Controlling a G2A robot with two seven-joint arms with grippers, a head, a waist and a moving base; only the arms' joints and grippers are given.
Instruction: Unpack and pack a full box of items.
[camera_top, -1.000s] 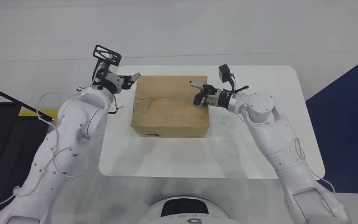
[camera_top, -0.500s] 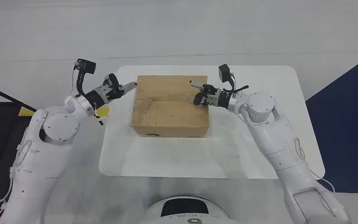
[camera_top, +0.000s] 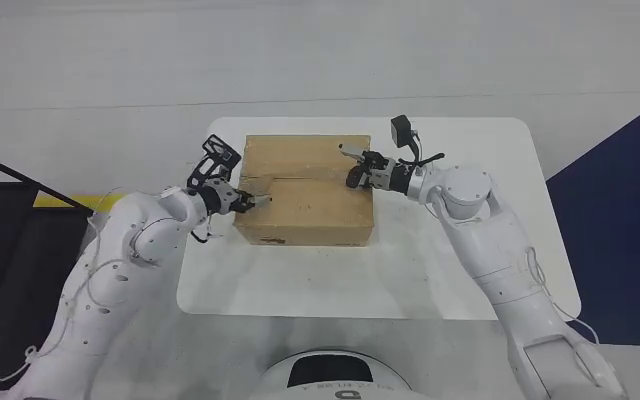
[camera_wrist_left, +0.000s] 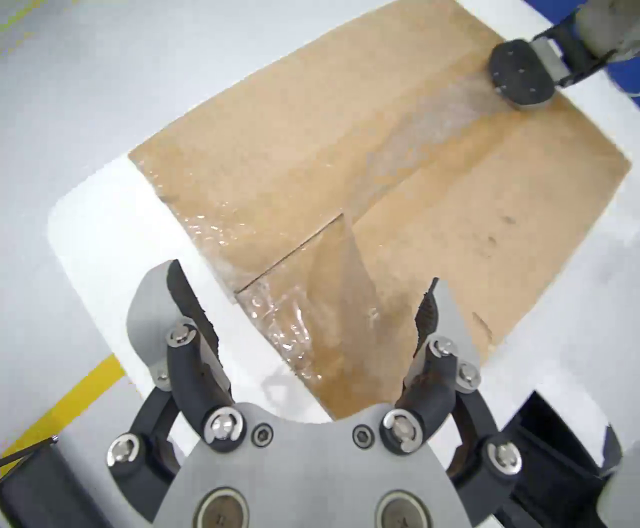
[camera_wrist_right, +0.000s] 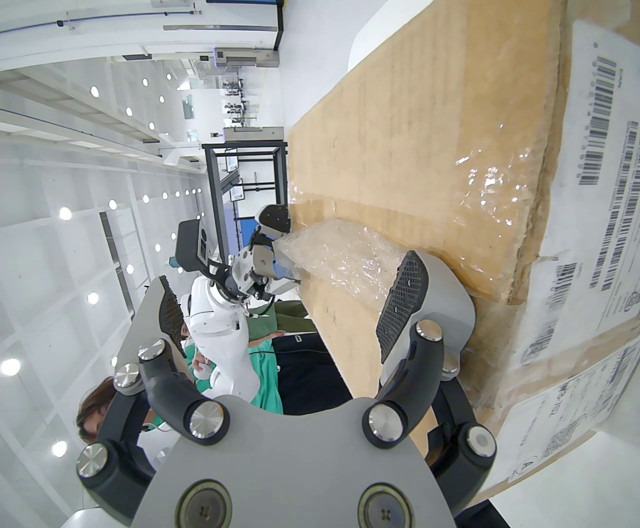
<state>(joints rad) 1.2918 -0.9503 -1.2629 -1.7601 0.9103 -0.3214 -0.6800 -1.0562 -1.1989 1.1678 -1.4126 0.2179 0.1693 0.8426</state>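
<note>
**Ana:** Start with the biggest thing.

**Ben:** The white table (camera_top: 450, 270), with rounded corners. The brown cardboard box (camera_top: 305, 195) stands on it, a little toward 9 o'clock of the table's middle. Its flaps are shut.

**Ana:** Which way does the seam run?

**Ben:** From 9 o'clock to 3 o'clock across the top. Clear tape (camera_wrist_left: 425, 130) lies over it. At the 9 o'clock end the tape is crinkled, and a strip of it stands up off the cardboard.

**Ana:** Where are the arms?

**Ben:** One is at each end of the seam. The left pincer (camera_top: 255, 200) is at the box's 9 o'clock edge. Its fingers (camera_wrist_left: 150, 300) are spread wide, one on either side of the lifted strip, and they grip nothing.

**Ana:** And the other arm?

**Ben:** The right pincer (camera_top: 350, 165) sits over the box top between 2 and 3 o'clock. Its fingers are also apart. One of its pads (camera_wrist_left: 520, 80) lies against the cardboard beside the tape, and the other is held clear of the box.

**Ana:** Anything smaller?

**Ben:** White barcoded labels (camera_wrist_right: 595, 165) are stuck on the box's 3 o'clock side, just beside the right pincer.
</note>
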